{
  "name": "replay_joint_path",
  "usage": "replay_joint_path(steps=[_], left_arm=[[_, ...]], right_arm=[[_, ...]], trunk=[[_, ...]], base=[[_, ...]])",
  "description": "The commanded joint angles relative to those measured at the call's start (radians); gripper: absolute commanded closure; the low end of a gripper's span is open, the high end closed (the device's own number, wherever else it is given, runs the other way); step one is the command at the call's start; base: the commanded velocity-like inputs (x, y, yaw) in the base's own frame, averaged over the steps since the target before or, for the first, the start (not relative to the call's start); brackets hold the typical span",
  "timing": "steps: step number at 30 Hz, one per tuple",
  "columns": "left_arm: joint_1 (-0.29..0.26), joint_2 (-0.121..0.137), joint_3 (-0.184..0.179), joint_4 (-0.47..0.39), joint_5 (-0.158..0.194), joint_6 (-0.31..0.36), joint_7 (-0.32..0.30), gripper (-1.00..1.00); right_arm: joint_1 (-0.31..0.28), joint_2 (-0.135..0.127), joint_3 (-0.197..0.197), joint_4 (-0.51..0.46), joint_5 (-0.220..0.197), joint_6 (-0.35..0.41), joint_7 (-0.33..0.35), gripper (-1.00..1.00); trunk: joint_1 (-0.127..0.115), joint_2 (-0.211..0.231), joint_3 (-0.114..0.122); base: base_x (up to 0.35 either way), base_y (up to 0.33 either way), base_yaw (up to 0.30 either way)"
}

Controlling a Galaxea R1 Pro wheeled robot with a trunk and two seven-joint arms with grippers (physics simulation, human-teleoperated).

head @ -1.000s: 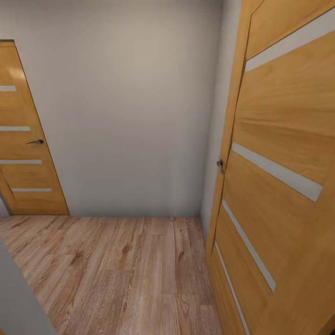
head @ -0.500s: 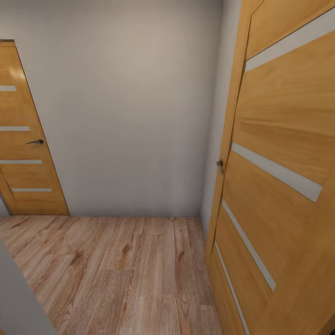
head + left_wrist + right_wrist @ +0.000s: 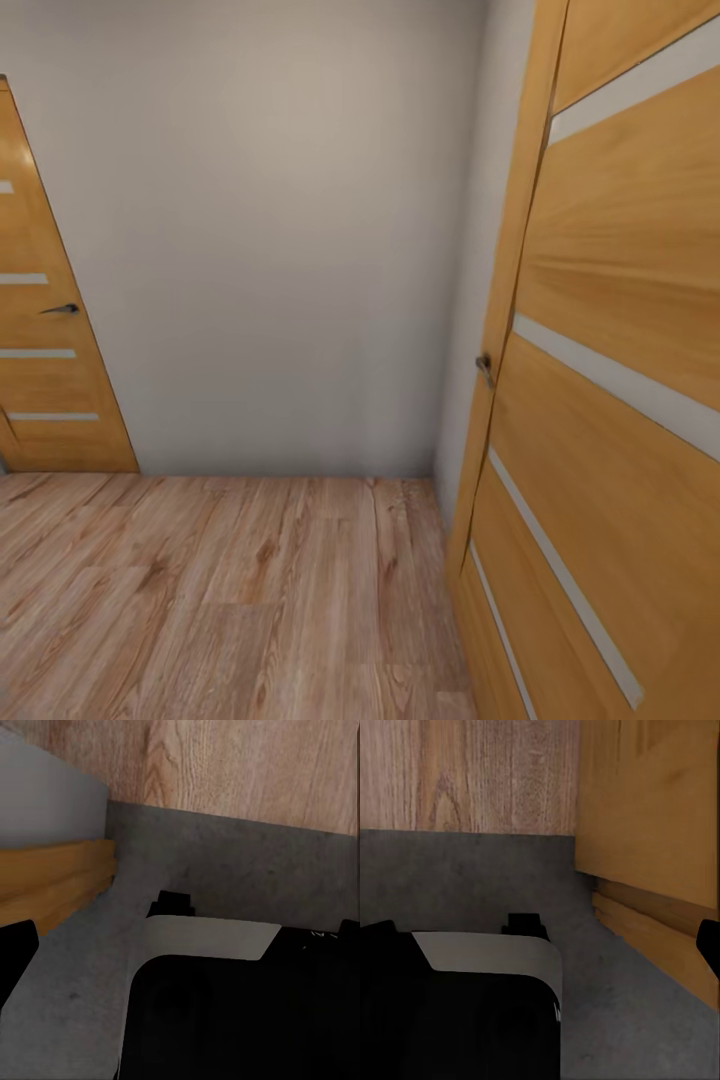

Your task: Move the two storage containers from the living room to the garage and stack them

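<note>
Neither red-orange storage container is in view. The head view looks into a hallway with light wood-plank flooring [image 3: 250, 600] and a plain grey wall [image 3: 280, 250]. In the left wrist view my left gripper [image 3: 181, 941] hangs over the dark grey concrete floor [image 3: 225, 862]. One dark fingertip [image 3: 15, 952] sits at each edge, with nothing between them. My right gripper [image 3: 541, 939] is also spread over the grey floor [image 3: 457, 870], one fingertip [image 3: 709, 945] at the edge. Both grippers are empty.
An open wood-panelled door [image 3: 610, 400] with pale stripes stands close on the right, its handle [image 3: 484, 368] at mid height. A second, shut door [image 3: 45, 330] is on the far left. A door frame [image 3: 52, 881] and a door's foot [image 3: 652, 900] flank my black-and-white base [image 3: 202, 937].
The whole head view has shifted: the camera moved forward, the right door looms larger, the left door slid toward the edge, and the grey wall corner at lower left is gone.
</note>
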Motion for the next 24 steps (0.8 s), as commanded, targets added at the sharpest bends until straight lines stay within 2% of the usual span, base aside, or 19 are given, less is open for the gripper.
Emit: replay_joint_path(steps=[1, 8, 16, 24], left_arm=[[0.000, 0.000, -0.002, 0.000, 0.009, 0.001, 0.001, -1.00], [0.000, 0.000, -0.002, 0.000, 0.010, 0.001, 0.002, -1.00], [0.000, 0.000, -0.002, 0.000, 0.010, 0.001, 0.003, -1.00], [0.000, 0.000, -0.002, 0.000, 0.011, 0.001, 0.003, -1.00]], right_arm=[[-0.001, 0.001, 0.008, 0.003, -0.009, -0.005, -0.001, -1.00], [-0.001, 0.001, 0.008, 0.003, -0.009, -0.005, -0.001, -1.00], [-0.001, 0.001, 0.008, 0.003, -0.009, -0.005, -0.001, -1.00], [-0.001, 0.001, 0.008, 0.003, -0.009, -0.005, -0.001, -1.00]], trunk=[[0.001, -0.001, -0.001], [0.001, -0.001, -0.001], [0.001, -0.001, -0.001], [0.001, -0.001, -0.001]], base=[[0.321, 0.000, 0.000], [0.257, 0.000, 0.019], [0.022, 0.000, 0.220], [0.000, 0.000, 0.030]])
